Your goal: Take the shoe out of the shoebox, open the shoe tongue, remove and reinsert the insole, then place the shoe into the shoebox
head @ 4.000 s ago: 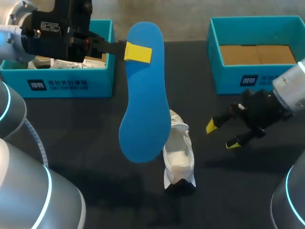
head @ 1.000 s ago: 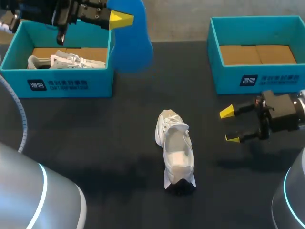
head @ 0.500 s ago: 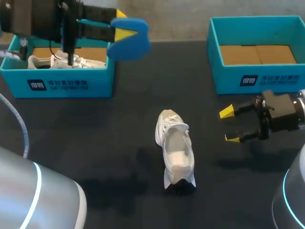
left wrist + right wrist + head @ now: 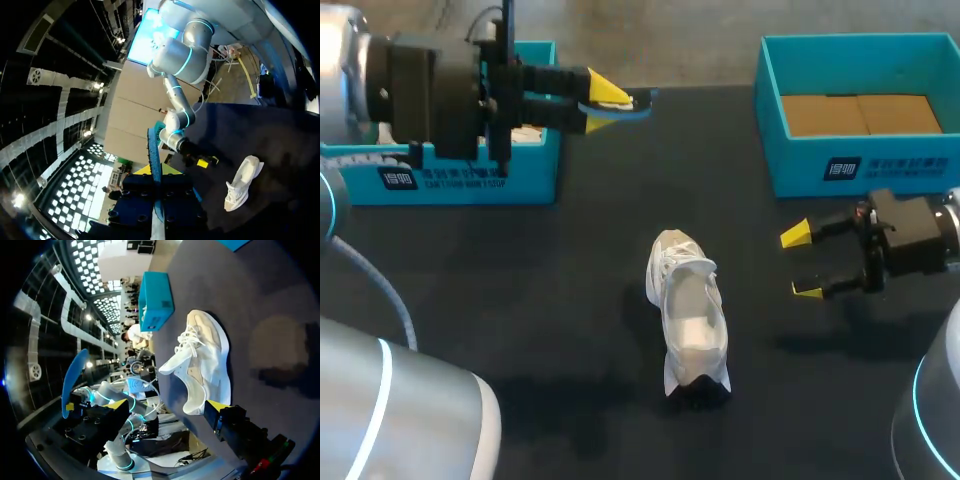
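Head view showed the left end effector (image 4: 605, 100) clamped on the blue insole (image 4: 640, 103), which was turned edge-on, high at the far left beside the left shoebox (image 4: 470, 180). The white shoe (image 4: 687, 315) lay mid-worktop (image 4: 570, 280), well apart to the near right, its long axis running near to far. The right end effector (image 4: 801, 263), open and empty, stood right of the shoe and nearer to it.

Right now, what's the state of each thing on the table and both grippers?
left gripper, shut on the insole
insole, out of the shoe, held in the air
right gripper, open, empty
shoe, upright on the table, outside both boxes
left shoebox, open
right shoebox, open, empty
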`<state>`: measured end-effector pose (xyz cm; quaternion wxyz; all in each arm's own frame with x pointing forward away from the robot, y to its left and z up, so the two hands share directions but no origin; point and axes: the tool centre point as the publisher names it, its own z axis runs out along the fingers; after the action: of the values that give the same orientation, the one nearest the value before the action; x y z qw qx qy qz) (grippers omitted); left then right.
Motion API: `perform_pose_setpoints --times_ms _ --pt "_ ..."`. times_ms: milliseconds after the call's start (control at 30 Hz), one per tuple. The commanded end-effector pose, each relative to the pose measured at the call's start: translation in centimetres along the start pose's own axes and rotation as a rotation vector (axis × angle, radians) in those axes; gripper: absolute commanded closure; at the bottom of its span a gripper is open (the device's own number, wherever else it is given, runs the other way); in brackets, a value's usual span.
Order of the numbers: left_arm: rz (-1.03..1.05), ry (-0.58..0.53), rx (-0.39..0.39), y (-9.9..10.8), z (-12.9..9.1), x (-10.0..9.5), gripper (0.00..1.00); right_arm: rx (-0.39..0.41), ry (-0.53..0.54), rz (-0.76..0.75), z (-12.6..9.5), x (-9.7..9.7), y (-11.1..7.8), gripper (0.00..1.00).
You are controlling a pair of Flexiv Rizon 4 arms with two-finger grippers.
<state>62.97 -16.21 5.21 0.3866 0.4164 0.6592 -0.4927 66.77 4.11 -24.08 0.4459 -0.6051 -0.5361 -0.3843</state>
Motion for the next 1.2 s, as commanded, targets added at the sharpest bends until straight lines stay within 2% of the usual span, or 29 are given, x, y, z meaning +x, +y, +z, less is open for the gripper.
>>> perform_pose_setpoints --times_ms 33,567,767,900,1200 --pt "0.031 -0.078 -0.019 0.1 0.6 1.7 1.00 -0.003 -0.002 0.000 0.1 0.0 -0.1 0.00" --pt "0.156 -0.089 -0.032 1.3 2.1 4.7 1.00 -0.003 -0.002 0.000 0.1 0.0 -0.1 0.00" --pt "0.221 -0.128 -0.014 2.3 2.3 6.4 1.00 -0.003 -0.002 0.000 0.1 0.0 -0.1 0.00" --pt "0.296 -0.111 -0.026 2.9 2.6 7.8 1.00 -0.003 -0.002 0.000 0.1 0.0 -0.1 0.00" --pt "0.296 -0.111 -0.026 2.9 2.6 7.8 1.00 -0.003 -0.002 0.000 0.1 0.0 -0.1 0.00"
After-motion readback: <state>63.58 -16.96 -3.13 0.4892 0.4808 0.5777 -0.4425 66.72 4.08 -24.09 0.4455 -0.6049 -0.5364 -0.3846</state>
